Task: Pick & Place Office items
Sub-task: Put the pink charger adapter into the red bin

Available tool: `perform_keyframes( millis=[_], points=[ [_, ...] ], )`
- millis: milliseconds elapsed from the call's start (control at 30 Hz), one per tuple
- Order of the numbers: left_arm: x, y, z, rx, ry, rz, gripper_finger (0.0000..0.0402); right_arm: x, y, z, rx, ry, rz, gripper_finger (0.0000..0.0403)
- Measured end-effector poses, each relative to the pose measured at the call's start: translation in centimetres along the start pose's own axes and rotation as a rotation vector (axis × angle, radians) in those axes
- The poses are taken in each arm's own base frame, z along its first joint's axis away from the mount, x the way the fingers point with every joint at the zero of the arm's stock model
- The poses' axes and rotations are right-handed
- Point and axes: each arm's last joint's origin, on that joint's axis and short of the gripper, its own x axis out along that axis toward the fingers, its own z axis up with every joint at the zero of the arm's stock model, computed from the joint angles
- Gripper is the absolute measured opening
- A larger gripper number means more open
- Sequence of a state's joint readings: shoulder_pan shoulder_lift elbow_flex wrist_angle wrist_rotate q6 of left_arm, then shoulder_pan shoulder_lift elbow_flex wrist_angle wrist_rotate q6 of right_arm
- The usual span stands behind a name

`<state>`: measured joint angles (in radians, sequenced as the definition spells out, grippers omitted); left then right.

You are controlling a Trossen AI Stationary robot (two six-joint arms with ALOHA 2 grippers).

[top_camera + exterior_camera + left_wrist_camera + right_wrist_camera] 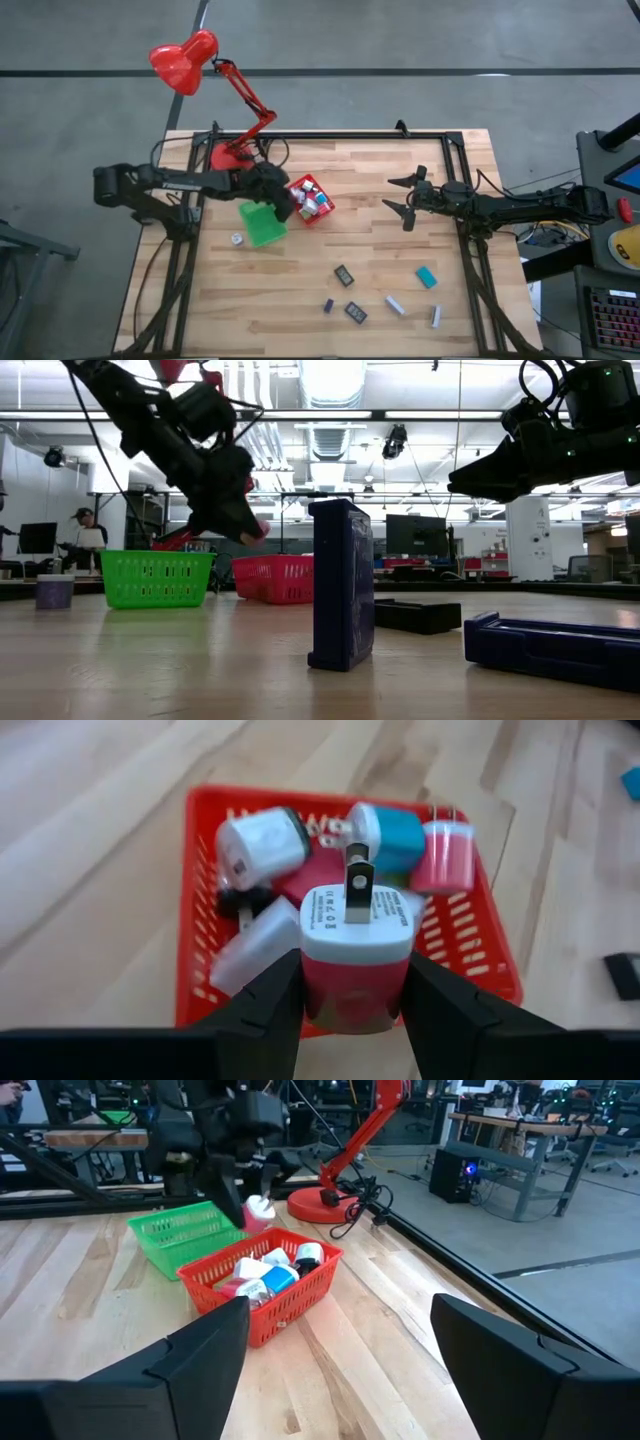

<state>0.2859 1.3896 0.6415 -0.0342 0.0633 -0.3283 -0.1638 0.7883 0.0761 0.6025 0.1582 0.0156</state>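
One pink-and-white plug adapter (355, 955), smooth moulded plastic with a metal prong up, clamped in the left hand (352, 1000) over the red bin (205, 870), a slotted-wall basket. Release low and centred, clear of the adapters heaped inside. Right hand (404, 197) spread apart, idle above the wooden surface (300, 290).

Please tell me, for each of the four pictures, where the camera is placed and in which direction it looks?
High view: above the table, looking straight down; both arms show, with the left gripper by the red bin.
Low view: at table-top height, looking level across to the room; arms enter from above.
Left wrist view: on the left arm, looking down past its fingers, which hold a pink-and-white plug adapter.
Right wrist view: on the right arm, looking across the table past its open fingers.
Shared: both wrist views show the red bin of adapters.
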Motion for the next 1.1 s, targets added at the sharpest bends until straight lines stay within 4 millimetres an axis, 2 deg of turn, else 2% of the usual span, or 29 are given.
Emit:
perform_keyframes(
  millis=[467, 700, 1100],
  points=[
    [2.5, 0.2, -0.2, -0.008, 0.075, 0.025, 0.0149, 0.0, 0.0, 0.0, 0.0, 0.002, 0.0, 0.0297],
    [2.9, 0.3, -0.2, -0.01, 0.084, 0.028, 0.015, 0.0, 0.0, 0.0, 0.0, 0.002, 0.0, 0.0304],
    [2.8, 0.3, -0.2, -0.013, 0.084, 0.028, 0.0203, 0.0, 0.0, 0.0, 0.0, 0.002, 0.0, 0.0304]
  ],
)
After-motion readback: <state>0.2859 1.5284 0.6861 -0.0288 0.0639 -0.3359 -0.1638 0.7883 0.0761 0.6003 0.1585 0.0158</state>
